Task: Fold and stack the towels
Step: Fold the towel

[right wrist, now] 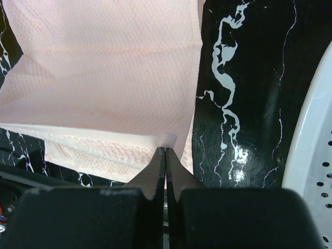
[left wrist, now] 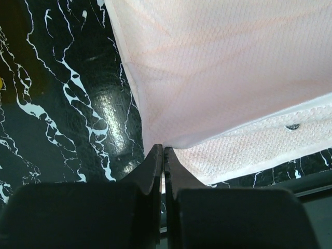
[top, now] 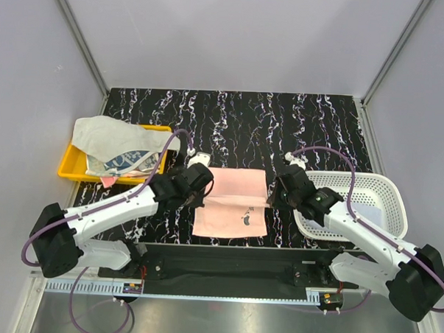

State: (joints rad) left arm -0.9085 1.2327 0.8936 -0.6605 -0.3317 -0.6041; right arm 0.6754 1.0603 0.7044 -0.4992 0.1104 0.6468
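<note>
Rectangular, dimple-textured pale pink towel (top: 231, 202)

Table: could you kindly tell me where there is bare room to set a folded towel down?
Free: the far strip of table behind the pink towel, between tray and basket. Crowded: the middle, where the left pincer and right pincer pinch the towel's sides.

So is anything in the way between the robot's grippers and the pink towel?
No, nothing is in the way. The left gripper and the right gripper are both shut on the pink towel, one pinching each side edge.
</note>
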